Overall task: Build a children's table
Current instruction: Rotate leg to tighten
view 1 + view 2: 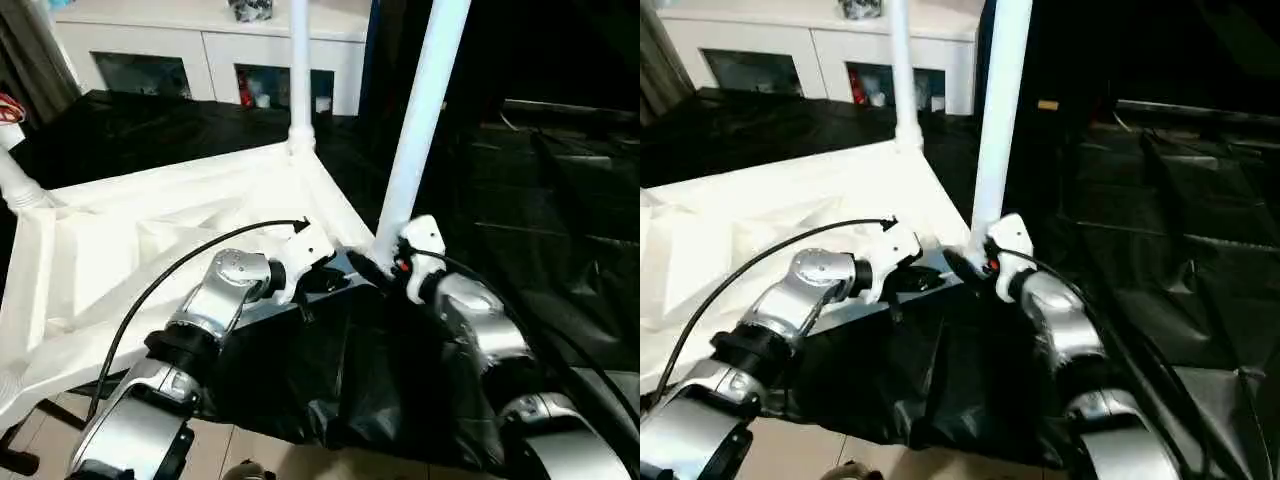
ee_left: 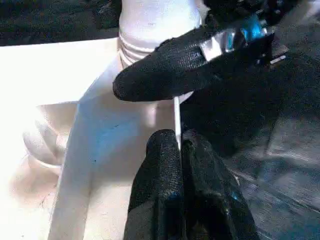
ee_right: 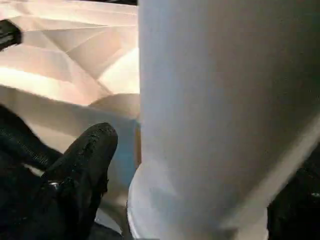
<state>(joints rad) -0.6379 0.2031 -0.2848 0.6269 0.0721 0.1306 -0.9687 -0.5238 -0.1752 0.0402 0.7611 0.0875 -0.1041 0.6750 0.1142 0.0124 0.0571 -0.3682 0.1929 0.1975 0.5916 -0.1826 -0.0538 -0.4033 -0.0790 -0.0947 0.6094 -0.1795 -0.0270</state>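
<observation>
Nearest, two silver forearms reach forward over a black plastic sheet (image 1: 330, 380) covering the work surface. The left gripper (image 2: 177, 150) has its black fingers pressed together, pinching the thin white edge of the white plastic table top (image 1: 150, 250), which lies upside down with ribbed underside up, on the left side of the sheet. The right gripper (image 1: 385, 272) sits at the base of the near white tapered tubular leg (image 1: 420, 120); its fingers stand apart on either side of the leg base, one black finger (image 3: 82, 165) just beside the leg, contact unclear. That leg stands upright in the near right corner socket. Further back a second white leg (image 1: 299, 70) stands upright in the far corner socket. A third leg (image 1: 15, 180) shows at the left edge. Beyond, a white cabinet with glass doors (image 1: 200, 50)
</observation>
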